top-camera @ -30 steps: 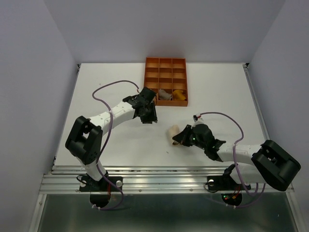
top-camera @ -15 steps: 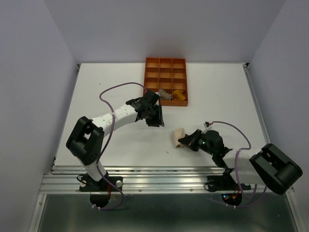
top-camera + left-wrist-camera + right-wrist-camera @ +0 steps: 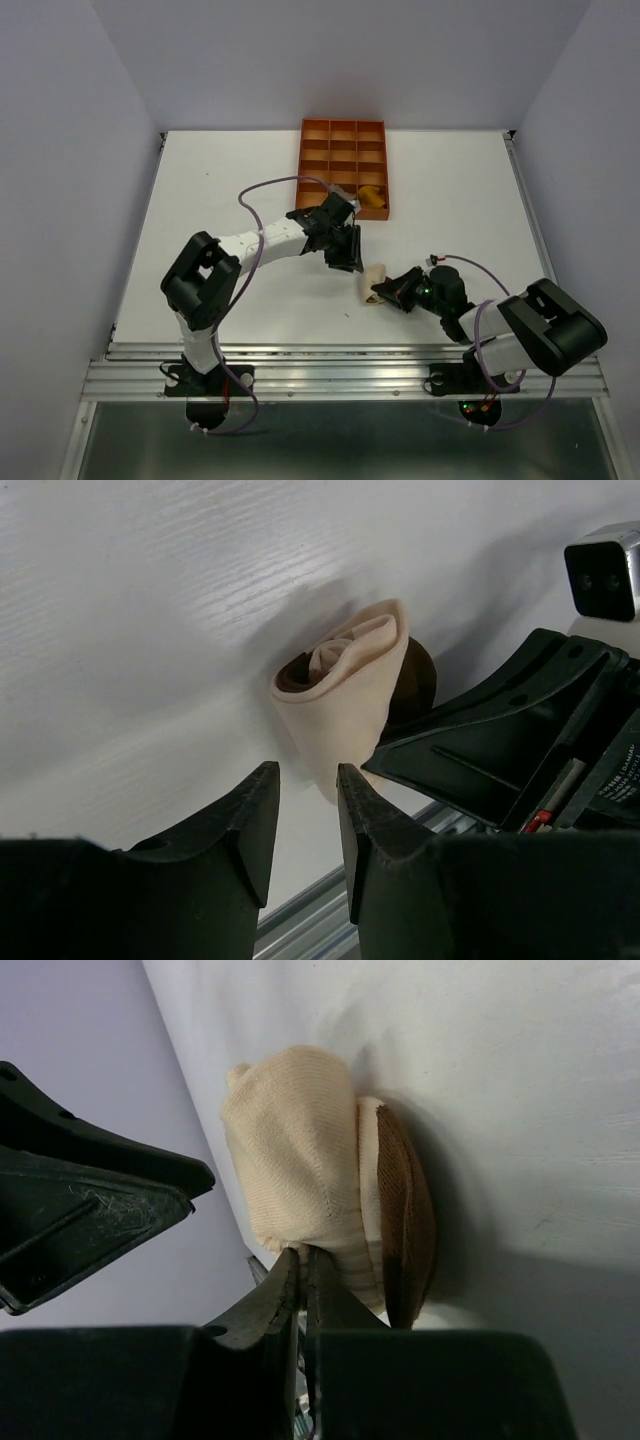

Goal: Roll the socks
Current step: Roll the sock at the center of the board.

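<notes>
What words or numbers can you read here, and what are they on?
None can be read clearly.
Tiny white print on the right arm: too small and tilted to read.
Sock, tray and table: no writing seen.

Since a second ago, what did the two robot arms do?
The left arm swung from the orange tray over to the rolled cream sock; the left jaws now stand open beside it. The right arm folded back, dragging the sock slightly rightward. The right jaws stayed shut on the sock, and the tray stayed put.
</notes>
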